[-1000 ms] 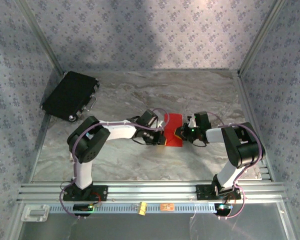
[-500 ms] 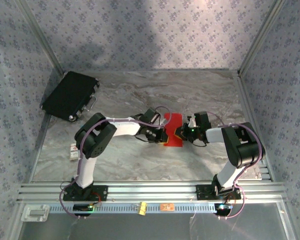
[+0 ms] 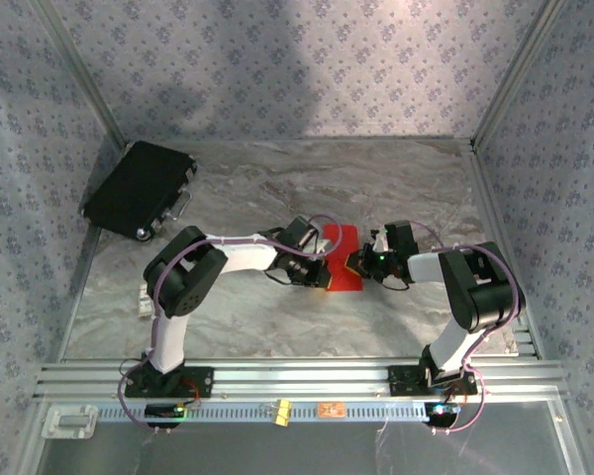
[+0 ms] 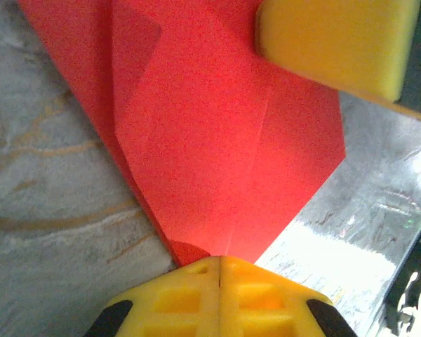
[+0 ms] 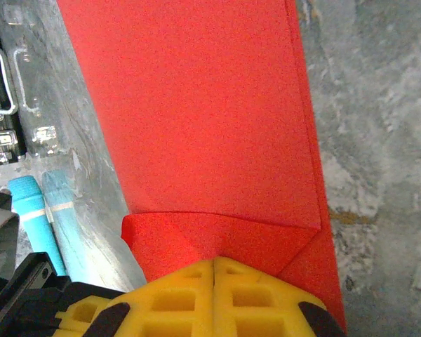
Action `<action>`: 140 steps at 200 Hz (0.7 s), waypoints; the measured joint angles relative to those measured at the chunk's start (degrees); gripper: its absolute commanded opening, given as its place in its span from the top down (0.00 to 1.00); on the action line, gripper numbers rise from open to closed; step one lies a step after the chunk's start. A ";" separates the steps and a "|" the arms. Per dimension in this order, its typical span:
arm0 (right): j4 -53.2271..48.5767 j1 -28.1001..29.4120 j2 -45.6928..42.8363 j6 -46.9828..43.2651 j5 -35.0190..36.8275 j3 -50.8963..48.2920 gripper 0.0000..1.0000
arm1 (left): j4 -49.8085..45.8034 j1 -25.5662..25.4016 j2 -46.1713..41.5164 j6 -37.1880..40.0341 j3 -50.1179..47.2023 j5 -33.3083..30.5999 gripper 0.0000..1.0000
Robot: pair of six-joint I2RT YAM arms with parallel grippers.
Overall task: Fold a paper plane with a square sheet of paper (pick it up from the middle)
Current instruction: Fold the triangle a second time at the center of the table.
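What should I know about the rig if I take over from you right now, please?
Left gripper: fingers shut, tips at a folded point of the red paper.
Right gripper: fingers shut, tips on a small folded flap at the opposite side.
Paper: lying mid-table on the marble table, between both arms.
Done: some folds and creases are in.
Left: the remaining folds; it is not a finished plane yet.

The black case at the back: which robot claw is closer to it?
Left. The left gripper sits at the left edge of the red paper, toward the black case; the right gripper is across the paper, farther.
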 measured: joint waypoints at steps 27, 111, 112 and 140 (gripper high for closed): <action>-0.15 -0.07 0.00 -0.02 -0.04 0.07 0.98 | -3.65 -0.33 -1.14 2.16 0.15 -1.92 0.92; -1.77 -0.52 -0.24 -1.29 -0.37 1.05 0.88 | -5.99 0.15 -4.83 2.40 -0.35 -2.34 0.92; -1.81 -0.52 -0.24 -1.31 -0.37 1.09 0.88 | -5.95 0.15 -4.87 2.36 -0.35 -2.34 0.92; -6.84 -0.52 -4.17 -2.36 1.18 2.08 0.76 | -3.63 2.10 -5.11 0.20 0.15 -2.34 0.91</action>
